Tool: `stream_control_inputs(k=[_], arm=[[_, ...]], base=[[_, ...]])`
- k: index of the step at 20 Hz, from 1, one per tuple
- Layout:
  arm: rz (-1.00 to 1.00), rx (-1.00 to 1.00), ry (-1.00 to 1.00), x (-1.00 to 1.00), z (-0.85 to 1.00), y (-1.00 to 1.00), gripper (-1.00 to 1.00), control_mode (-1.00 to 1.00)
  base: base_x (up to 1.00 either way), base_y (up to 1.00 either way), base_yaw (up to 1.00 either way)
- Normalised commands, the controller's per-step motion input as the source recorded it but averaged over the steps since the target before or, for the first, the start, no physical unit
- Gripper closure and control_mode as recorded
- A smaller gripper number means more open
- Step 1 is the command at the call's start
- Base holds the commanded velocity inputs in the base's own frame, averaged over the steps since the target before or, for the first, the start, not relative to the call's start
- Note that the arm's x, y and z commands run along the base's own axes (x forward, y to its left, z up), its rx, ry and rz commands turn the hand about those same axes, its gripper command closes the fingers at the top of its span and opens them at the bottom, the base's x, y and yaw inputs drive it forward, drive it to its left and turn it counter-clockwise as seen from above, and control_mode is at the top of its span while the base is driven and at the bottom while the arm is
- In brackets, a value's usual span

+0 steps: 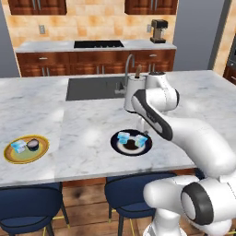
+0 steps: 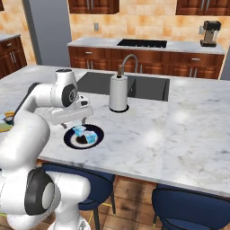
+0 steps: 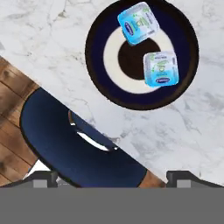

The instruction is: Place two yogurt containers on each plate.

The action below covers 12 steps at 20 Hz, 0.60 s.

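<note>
The black plate [image 1: 116, 144] with a white ring lies near the island's front edge. On it rest two pale-blue yogurt containers [image 1: 123, 136] [image 1: 142, 139], also seen from above as tubs [image 3: 138, 22] [image 3: 161, 69] on the plate [image 3: 98, 65]. At the far left, the golden-yellow plate [image 1: 41, 152] carries a pale-blue tub [image 1: 18, 147] and a dark round cup [image 1: 33, 144]. My gripper [image 2: 75, 124] hovers high up, off to the side of the black plate [image 2: 72, 141], open and empty. Its fingertips [image 3: 43, 178] stand wide apart.
A tall white cylinder with a brown stick [image 2: 119, 93] stands by the sink [image 1: 94, 87] and faucet [image 2: 130, 60]. Blue stools [image 1: 27, 203] [image 1: 124, 189] sit under the counter's front edge. A coffee machine [image 1: 158, 31] is on the back counter.
</note>
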Motion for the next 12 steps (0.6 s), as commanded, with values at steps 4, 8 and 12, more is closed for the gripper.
stream_control_inputs(k=[4, 8, 12], arm=[[-0.16, 0.00, 0.03, -1.00, 0.35, 0.03, -1.00, -1.00], [-0.05, 0.13, -0.01, -0.53, 0.82, -0.14, -1.00, -1.00], [0.00, 0.13, -0.08, -0.19, 0.75, 0.21, -1.00, -1.00]], base=[[0.00, 0.00, 0.00], [0.00, 0.00, 0.00], [0.00, 0.00, 0.00]])
